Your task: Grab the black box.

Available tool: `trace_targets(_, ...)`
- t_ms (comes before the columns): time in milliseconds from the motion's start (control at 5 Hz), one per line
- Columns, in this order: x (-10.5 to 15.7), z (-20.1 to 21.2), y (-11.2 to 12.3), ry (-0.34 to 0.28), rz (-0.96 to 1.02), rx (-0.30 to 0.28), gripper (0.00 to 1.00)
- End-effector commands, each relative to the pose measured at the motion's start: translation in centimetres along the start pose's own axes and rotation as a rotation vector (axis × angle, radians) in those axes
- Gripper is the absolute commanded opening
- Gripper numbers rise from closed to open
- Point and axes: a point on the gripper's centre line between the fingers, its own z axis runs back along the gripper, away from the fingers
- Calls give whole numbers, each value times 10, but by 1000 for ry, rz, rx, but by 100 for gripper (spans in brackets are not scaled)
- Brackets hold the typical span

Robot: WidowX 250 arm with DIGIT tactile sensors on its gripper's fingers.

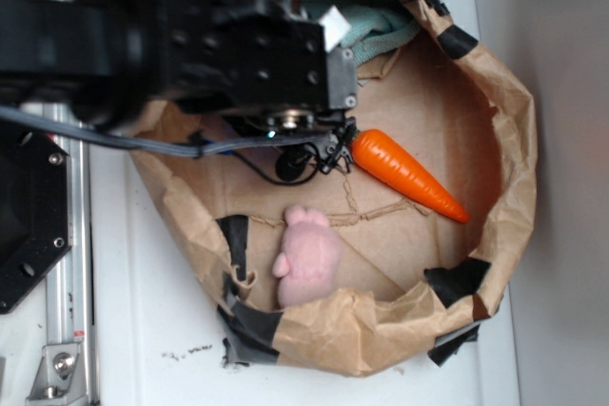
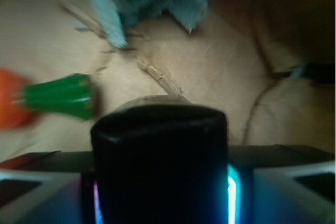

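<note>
The black box (image 2: 160, 145), glossy with rounded edges, fills the lower middle of the wrist view. It sits between my gripper's (image 2: 160, 195) two fingers, with only thin lit slivers showing at its sides. My gripper is shut on the black box. From the exterior camera, my gripper (image 1: 319, 145) hangs under the black arm, inside the paper bag and just left of the carrot's green top. The arm hides most of the box there.
An orange carrot (image 1: 409, 173) lies right of the gripper, its green top (image 2: 60, 98) close by. A pink plush toy (image 1: 309, 254) lies below, a teal cloth (image 1: 376, 30) at the back. Crumpled paper bag walls (image 1: 514, 140) ring everything. A black hexagonal plate (image 1: 29, 216) sits outside on the left.
</note>
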Motion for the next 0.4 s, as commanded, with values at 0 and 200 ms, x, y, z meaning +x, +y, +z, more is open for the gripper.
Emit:
trace_targets(0,12,97,-9,6,-222,-105,0)
trace_targets(200,7,97,-19,-24,-372,-64,0)
